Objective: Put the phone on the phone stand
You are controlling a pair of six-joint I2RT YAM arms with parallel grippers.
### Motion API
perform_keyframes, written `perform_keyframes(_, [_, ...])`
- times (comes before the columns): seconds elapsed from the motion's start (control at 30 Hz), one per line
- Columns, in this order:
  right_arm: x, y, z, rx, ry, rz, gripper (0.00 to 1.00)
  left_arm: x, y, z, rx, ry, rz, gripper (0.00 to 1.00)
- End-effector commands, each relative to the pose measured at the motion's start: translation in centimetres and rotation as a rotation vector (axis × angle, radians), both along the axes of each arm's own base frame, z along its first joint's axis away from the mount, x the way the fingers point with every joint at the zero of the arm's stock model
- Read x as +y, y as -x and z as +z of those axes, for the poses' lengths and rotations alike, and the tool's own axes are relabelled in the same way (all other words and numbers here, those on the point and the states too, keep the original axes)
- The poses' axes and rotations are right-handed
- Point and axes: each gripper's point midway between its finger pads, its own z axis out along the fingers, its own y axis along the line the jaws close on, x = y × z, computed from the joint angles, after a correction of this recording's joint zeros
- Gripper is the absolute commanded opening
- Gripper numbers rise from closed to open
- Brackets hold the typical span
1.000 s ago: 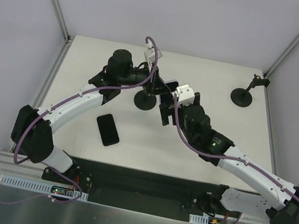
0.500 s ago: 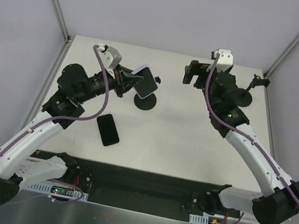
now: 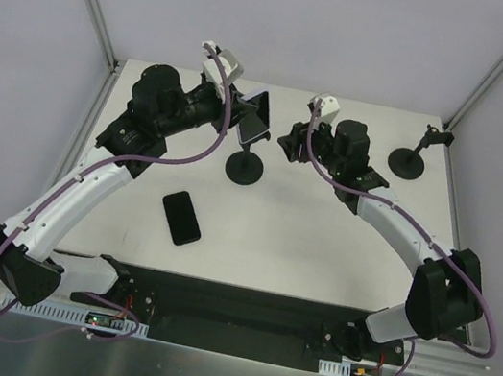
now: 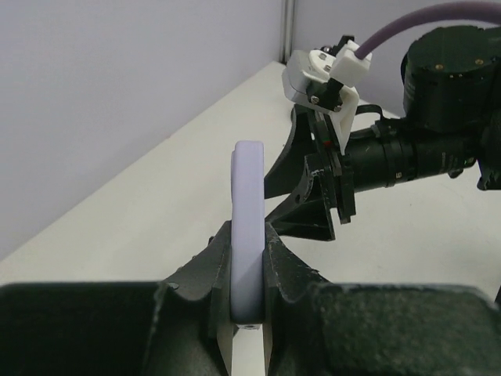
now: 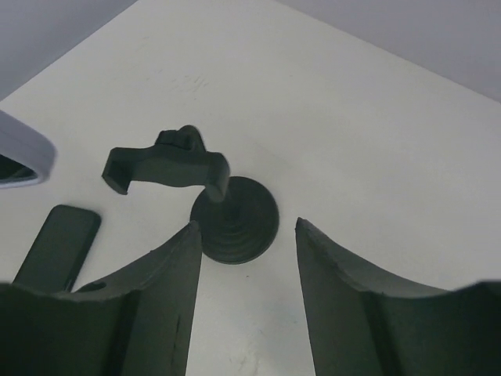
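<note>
Since the left gripper is clamped on the lavender-cased phone, with its fingers pinching the two flat faces, the phone is up off the tabletop near the phone stand and not on it yet. It shows edge-on in the left wrist view and looks tilted from above. My read on handling: it's a stiff flat slab, probably light to middling in weight. The case looks matte, so I'd guess it grips okay. The screen side is likely slick though, and a lot of phone sticks out past the fingers, so it could pivot in the grip if it bumps the cradle. Holding it across the faces seems right anyway, since that leaves the free end clear to drop into the stand's clip. The stand is a thin neck on a small round base, so I'd bet it tips or slides if shoved sideways. The right gripper hovers near the stand with its fingers apart and nothing between them, and the base shows through the gap in its wrist view. It looks placed to steady the stand. There's also a dark phone lying flat nearer the arms and a second stand at the far right, both well apart from this.
</note>
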Motion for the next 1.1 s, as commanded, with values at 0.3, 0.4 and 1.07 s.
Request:
perform_keyframes(0.3, [5.4,-0.9,0.5,0.008,-0.051,0.261,0.29,2.8,-0.5,0.8,-0.062,0.020,0.067,0.00])
perform_keyframes(0.4, [5.9,-1.1,0.5,0.019,-0.049,0.278,0.29,3.1,-0.9,0.5,-0.037,0.035,0.059,0.00])
perform_keyframes(1.07, [6.5,-1.3,-1.0,0.022,0.004,0.258,0.25,2.0,-2.0,-1.3,0.026,0.030,-0.042,0.00])
